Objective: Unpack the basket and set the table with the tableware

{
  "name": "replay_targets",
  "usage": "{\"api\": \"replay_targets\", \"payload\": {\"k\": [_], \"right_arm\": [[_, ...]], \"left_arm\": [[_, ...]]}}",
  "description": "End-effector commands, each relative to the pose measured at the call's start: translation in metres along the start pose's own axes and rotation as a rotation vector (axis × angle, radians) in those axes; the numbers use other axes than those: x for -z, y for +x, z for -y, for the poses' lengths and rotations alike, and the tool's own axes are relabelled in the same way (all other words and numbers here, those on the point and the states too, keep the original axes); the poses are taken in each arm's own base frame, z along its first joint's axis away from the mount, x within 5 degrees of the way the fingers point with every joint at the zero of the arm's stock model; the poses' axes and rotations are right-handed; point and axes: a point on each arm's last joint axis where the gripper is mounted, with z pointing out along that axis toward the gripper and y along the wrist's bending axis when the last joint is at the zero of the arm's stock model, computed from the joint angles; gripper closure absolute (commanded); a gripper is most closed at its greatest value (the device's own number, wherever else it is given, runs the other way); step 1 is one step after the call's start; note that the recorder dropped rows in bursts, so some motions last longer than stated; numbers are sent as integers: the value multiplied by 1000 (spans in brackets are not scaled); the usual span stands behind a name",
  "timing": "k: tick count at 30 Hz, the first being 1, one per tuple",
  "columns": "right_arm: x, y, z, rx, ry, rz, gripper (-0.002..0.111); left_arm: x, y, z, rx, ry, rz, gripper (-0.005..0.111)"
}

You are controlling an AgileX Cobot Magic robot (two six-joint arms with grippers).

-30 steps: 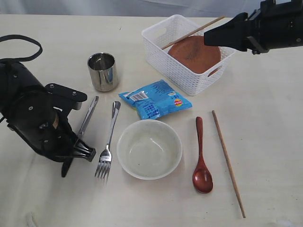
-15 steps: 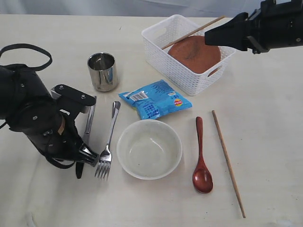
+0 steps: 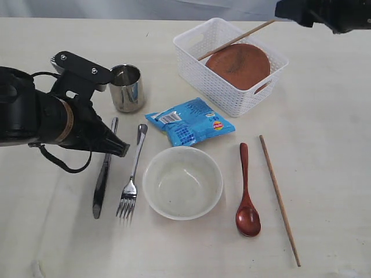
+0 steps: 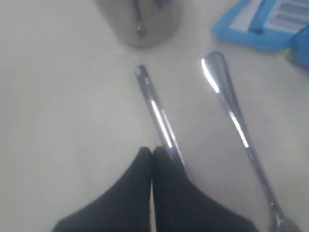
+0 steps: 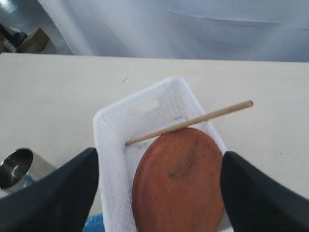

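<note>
Finding the basket [image 3: 215, 88] standing toward the far right of the desk [image 3: 330, 145], carrying the brown plate [image 3: 240, 65] and one chopstick [image 3: 235, 40] slanting across its rim. Finding the blue packet [image 3: 190, 120] lying just beside it, then the cream bowl [image 3: 182, 182], with the wooden spoon [image 3: 246, 191] and second chopstick [image 3: 279, 197] lying to its right, the fork [image 3: 133, 174] and knife [image 3: 101, 185] to its left, the steel cup [image 3: 126, 87] standing beyond them. Hovering close by the knife's handle with the left tool [image 4: 151, 152] clenched, gripping nothing. Hanging above the basket with the right tool [image 5: 159, 154] released, fingers spread wide.
</note>
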Motion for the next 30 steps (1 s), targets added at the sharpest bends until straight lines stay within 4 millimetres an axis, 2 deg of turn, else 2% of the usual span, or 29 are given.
{"api": "replay_targets", "payload": {"k": [1, 2, 4, 5, 8, 10, 14, 18, 30], "right_arm": [[-27, -17, 18, -85, 9, 56, 41], [-43, -18, 28, -139, 5, 67, 41], [-66, -14, 41, -212, -8, 60, 41], [-74, -11, 46, -230, -6, 50, 41], [-105, 4, 59, -280, -61, 27, 41], [-117, 8, 64, -234, -85, 17, 41], [-129, 11, 74, -244, -48, 8, 41], [-134, 10, 80, -243, -8, 12, 42], [-155, 7, 84, -282, -99, 23, 42]], "left_arm": [[4, -9, 14, 28, 158, 105, 107], [8, -17, 27, 25, 310, 195, 107], [16, -27, 37, 7, 467, 307, 107], [17, -29, 37, 10, 493, 332, 107], [16, -38, 8, 92, 459, 385, 107], [15, -40, -7, 129, 421, 396, 107], [13, -40, -14, 101, 399, 397, 107], [14, -41, -13, 86, 413, 410, 107], [16, -42, -11, 75, 442, 434, 107]]}}
